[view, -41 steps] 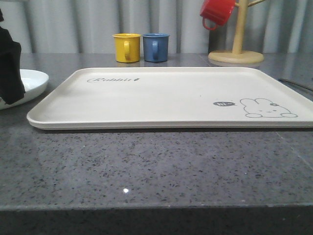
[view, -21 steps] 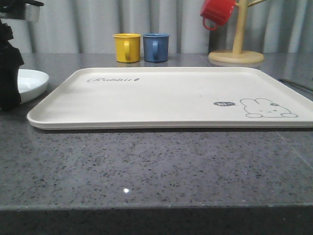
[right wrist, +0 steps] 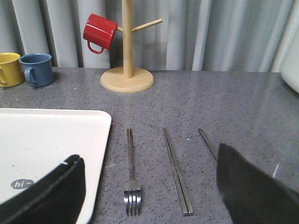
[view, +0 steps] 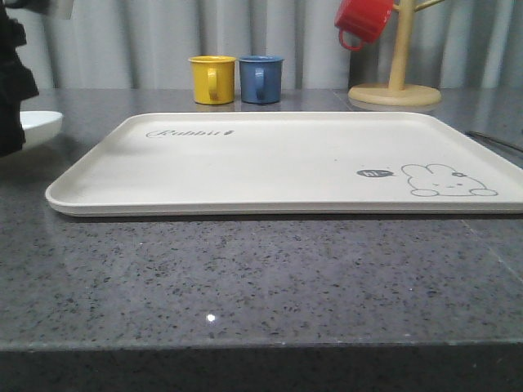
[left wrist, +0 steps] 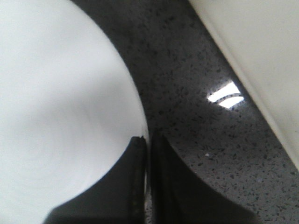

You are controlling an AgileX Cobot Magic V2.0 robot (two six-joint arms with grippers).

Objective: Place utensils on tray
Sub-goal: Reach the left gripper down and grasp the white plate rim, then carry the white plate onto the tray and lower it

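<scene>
My left gripper (left wrist: 147, 140) is shut on the rim of the round white plate (left wrist: 56, 116), one finger over it and one under. In the front view the plate (view: 42, 122) sticks out from behind that gripper (view: 11, 139) at the far left, beside the cream tray (view: 286, 159). In the right wrist view a silver fork (right wrist: 131, 182), a pair of chopsticks (right wrist: 176, 170) and a spoon handle (right wrist: 208, 142) lie on the counter beside the tray (right wrist: 46, 140). My right gripper (right wrist: 149, 186) hangs open above them, holding nothing. Its finger hides the spoon's bowl.
A yellow mug (view: 212, 79) and a blue mug (view: 261, 78) stand behind the tray. A red mug (view: 364, 20) hangs on a wooden mug tree (view: 395, 82) at the back right. Bare grey counter (view: 261, 286) lies in front of the tray.
The left gripper and the plate's rim have risen, and the plate has shifted left, away from the tray, with less of it showing. Nothing else moved.
</scene>
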